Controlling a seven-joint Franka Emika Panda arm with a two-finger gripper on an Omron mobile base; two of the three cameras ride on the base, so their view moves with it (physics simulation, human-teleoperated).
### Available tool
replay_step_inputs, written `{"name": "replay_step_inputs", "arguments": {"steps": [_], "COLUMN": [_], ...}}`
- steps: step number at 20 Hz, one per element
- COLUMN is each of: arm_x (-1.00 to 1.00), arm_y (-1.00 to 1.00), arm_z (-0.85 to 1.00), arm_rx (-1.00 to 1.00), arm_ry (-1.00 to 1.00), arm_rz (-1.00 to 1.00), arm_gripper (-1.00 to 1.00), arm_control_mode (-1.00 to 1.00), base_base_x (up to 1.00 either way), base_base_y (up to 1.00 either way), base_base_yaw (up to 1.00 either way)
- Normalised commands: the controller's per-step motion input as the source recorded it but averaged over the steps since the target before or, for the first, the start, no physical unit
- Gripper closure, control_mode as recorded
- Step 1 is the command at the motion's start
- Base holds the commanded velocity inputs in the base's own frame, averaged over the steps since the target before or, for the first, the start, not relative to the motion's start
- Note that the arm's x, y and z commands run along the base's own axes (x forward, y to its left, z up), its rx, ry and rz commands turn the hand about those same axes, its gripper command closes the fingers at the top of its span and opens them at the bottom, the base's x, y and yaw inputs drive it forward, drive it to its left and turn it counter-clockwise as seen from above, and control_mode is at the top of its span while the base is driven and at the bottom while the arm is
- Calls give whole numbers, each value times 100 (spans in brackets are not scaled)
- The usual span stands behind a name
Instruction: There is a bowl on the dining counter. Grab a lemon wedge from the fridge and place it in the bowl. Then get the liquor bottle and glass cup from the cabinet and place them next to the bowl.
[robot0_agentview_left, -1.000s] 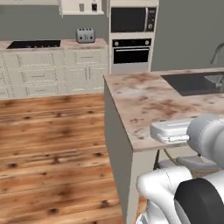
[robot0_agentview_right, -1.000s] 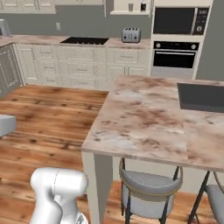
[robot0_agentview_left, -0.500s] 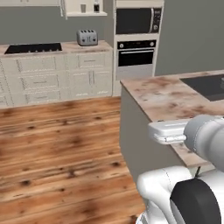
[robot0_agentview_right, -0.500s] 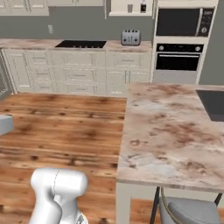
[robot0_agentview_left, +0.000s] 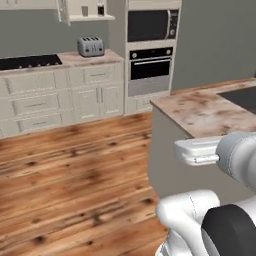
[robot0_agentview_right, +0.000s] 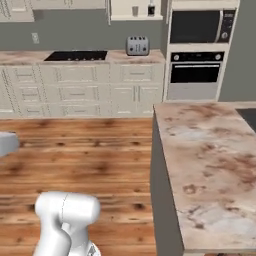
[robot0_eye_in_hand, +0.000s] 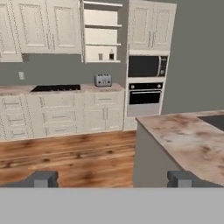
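The gripper (robot0_eye_in_hand: 111, 178) is empty, jaws spread wide, facing the cabinet (robot0_eye_in_hand: 101, 33) across the wood floor (robot0_eye_in_hand: 65, 153). The step in hand looks like the drive to it; stopping square to the open shelf, clear of the counter (robot0_eye_in_hand: 188, 135) corner on the right, would serve best. The hand view shows cup (robot0_eye_in_hand: 100, 57) and bottle (robot0_eye_in_hand: 111, 54) side by side under upper shelves that both base views crop.

Legible text: none.
Microwave (robot0_agentview_right: 202, 26): dark door, dark control strip at right; marks too small to read.
Wall oven (robot0_agentview_right: 195, 73): dark window, no readable lettering.
Toaster (robot0_agentview_right: 137, 45): plain grey, no brand visible.
Bottle on open shelf (robot0_eye_in_hand: 111, 55): label cannot be made out.
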Motion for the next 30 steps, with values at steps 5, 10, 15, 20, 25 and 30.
{"name": "replay_step_inputs", "arguments": {"steps": [5,10,15,20,25,30], "arm_x": [0,0,0,0,0,0], "arm_y": [0,0,0,0,0,0], "arm_z": [0,0,0,0,0,0], "arm_rx": [0,0,0,0,0,0], "arm_ry": [0,0,0,0,0,0], "arm_rz": [0,0,0,0,0,0], "arm_gripper": [-100,-100,-100,-100,-100,-100], "arm_control_mode": [100,100,100,100,100,100], "base_base_x": [89,100,100,100,100,100], "base_base_y": [100,75,56,43,39,41], "base_base_yaw": [-17,-25,-25,-27,-31,-30]}}
